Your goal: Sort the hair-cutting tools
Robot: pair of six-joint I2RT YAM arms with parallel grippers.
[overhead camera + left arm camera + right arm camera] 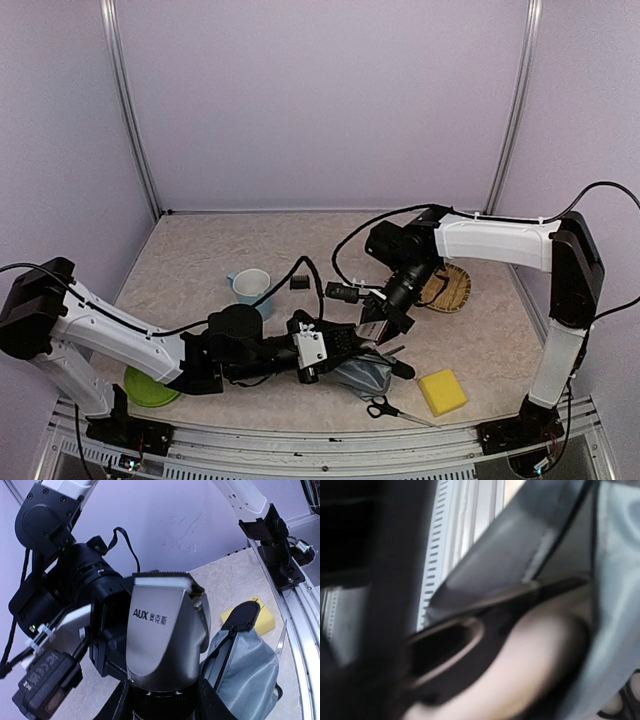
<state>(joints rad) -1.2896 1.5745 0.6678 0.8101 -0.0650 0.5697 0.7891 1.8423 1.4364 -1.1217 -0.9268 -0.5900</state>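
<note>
- Gripping the clipper at its lower black end, the left hand is clamped on it, with a dark finger on either side of the body in the left wrist view.
- The clipper is held off the desk, its silver face and toothed edge pointing away from the left wrist, towards the right arm.
- The right hand sits just beside the clipper's head, above the middle of the desk. I cannot tell whether its fingers are apart or together, as the right wrist view is heavily blurred.
- That blurred view shows grey fabric and a dark loop shape close to the lens. I cannot say for sure what the loop is.
- A grey pouch with a black zip lies on the desk directly below the two hands.
- One pair of scissors lies flat near the front edge, between the pouch and the yellow sponge, blades pointing right.
- The tiny black block rests on the desk just right of the light-blue cup, apart from it.
- A round wicker mat lies to the right, partly behind the right arm.
- A green plate sits at the front left, partly under the left arm.
</note>
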